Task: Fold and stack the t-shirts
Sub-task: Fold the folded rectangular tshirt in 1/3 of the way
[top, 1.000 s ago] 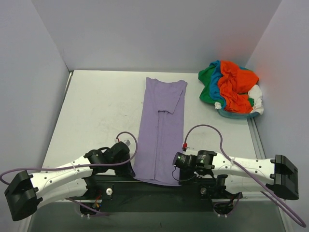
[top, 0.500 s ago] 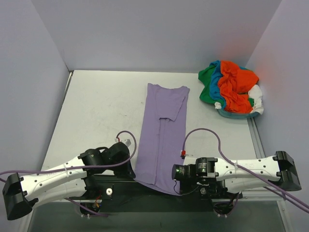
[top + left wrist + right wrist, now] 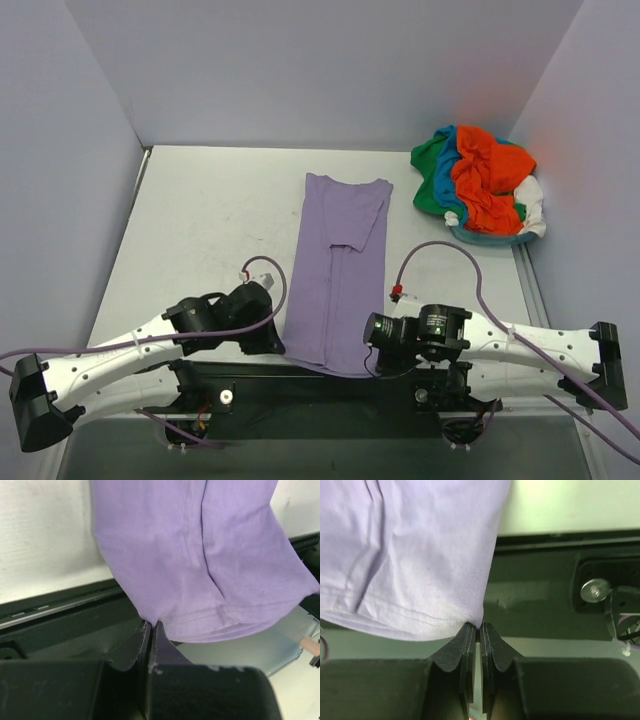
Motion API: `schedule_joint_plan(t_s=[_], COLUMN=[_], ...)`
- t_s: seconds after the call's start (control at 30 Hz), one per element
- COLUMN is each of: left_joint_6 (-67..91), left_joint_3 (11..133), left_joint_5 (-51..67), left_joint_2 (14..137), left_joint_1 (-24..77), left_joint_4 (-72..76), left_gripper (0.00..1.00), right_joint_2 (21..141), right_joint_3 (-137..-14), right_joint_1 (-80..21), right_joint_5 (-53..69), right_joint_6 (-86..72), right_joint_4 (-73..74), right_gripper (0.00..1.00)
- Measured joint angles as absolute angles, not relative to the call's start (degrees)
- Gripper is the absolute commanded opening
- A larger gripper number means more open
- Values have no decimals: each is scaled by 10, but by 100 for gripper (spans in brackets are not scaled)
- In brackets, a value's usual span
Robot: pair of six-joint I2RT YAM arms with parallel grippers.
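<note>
The lavender-purple t-shirt (image 3: 338, 268) lies as a long narrow strip down the middle of the table, sleeves folded in. Its near hem hangs over the table's front edge. My left gripper (image 3: 276, 345) is shut on the hem's left corner, seen pinched at the fingertips (image 3: 151, 626) in the left wrist view. At the hem's right corner (image 3: 479, 626), my right gripper (image 3: 366, 350) is shut on the cloth. The lavender cloth (image 3: 200, 560) fills about a third of each wrist view. The other t-shirts (image 3: 480, 185), orange-red, green, teal-blue and white, lie crumpled in a heap at the back right.
Grey walls close the table at the left, back and right. The black base rail (image 3: 300, 385) runs along the near edge under the hem. Purple cables (image 3: 440, 250) loop above both arms. Bare table surface (image 3: 210, 230) lies left of the shirt.
Both grippers, still holding the hem corners, rose a little. The shirt slid slightly nearer and its hem now hangs less over the edge.
</note>
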State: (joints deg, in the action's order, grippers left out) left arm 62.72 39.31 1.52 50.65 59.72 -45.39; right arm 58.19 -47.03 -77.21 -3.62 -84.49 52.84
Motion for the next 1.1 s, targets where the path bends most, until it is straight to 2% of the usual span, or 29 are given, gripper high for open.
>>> schedule_joint_plan(t_s=[0.47,1.1], left_joint_6=[543,442], left_joint_3=[457,580], left_joint_5=[40,118], left_joint_2=[614,841], left_joint_1=[469,360], left_joint_4=[-389,-298], left_gripper=[0,0], right_joint_2=[614,813], right_joint_3=[-531,-657], right_joint_1=[-606,-361], right_joint_5=[-73,-62], right_joint_6=[-721,-474], right_joint_4=[541,519], right_gripper=[0,0])
